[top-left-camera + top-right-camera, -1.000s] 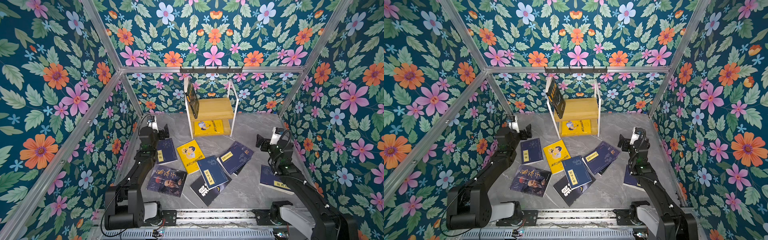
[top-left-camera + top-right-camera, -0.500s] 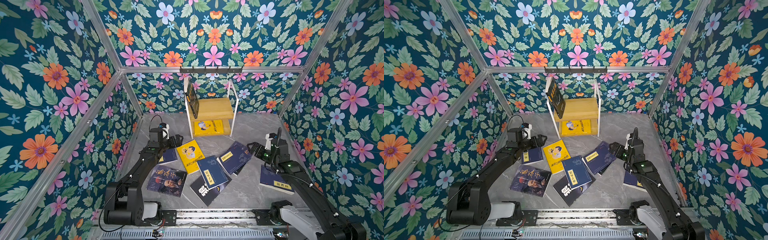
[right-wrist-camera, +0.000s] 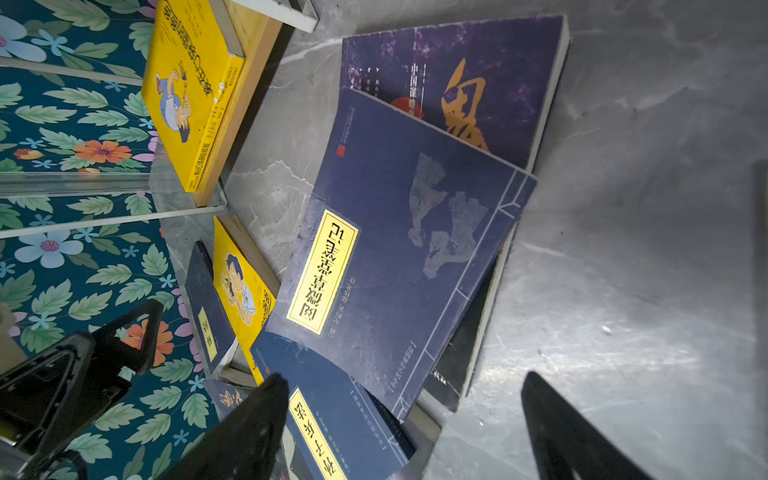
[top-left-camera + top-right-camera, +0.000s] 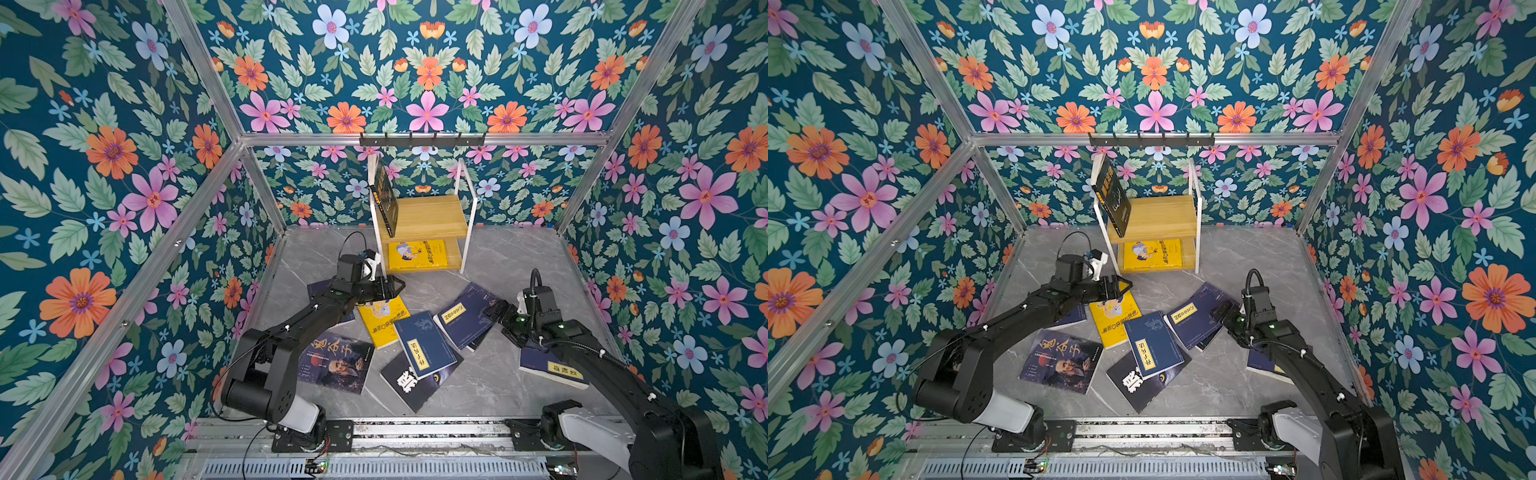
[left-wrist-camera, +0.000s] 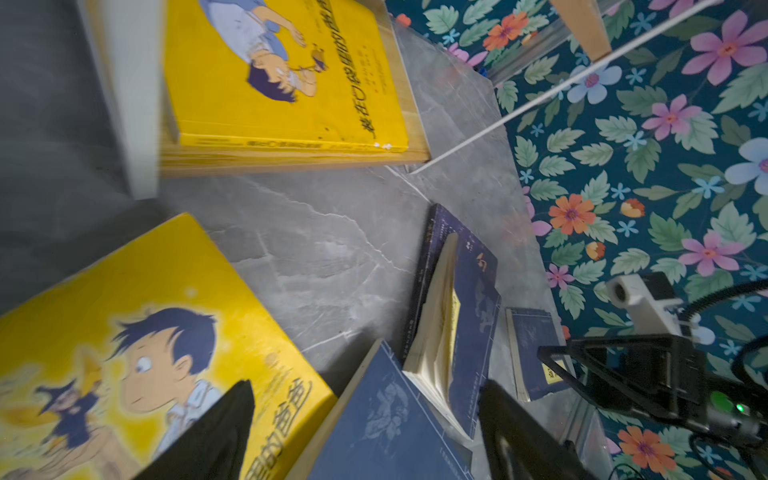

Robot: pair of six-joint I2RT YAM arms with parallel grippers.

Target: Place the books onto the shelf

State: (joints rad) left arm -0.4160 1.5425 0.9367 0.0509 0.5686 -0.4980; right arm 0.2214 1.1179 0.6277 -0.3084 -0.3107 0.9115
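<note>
So the left gripper (image 4: 395, 286) is spread wide with nothing in it, hanging low over the far end of the yellow cartoon book (image 4: 382, 322), which lies flat on the grey floor (image 4: 490, 386). Can't tell from any view if it actually touches the cover. In the left wrist view one of its fingertips (image 5: 216, 432) sits over that yellow cover and the other is out past the middle navy book (image 4: 424, 345). That navy one lies right against the yellow book's near corner and on top of the black book (image 4: 399, 384). The right gripper (image 4: 496, 309) is wide open and empty too, parked at the edge of the labelled navy book (image 4: 465, 316), which is stacked on a purple book (image 3: 498, 83). The shelf (image 4: 432, 216) stands at the back wall, just beyond the left gripper with only bare floor between, and well apart from the right one. It's got a dark book (image 4: 384, 201) leaning upright on the top board and a second yellow book (image 4: 417, 253) flat on the lower one. Also around: a portrait book (image 4: 336, 361) beside the left arm's elbow, a half-hidden navy book (image 4: 318, 290) under that arm, another navy book (image 4: 552, 368) under the right arm, and a black hook rail (image 4: 422, 139) above the shelf.
</note>
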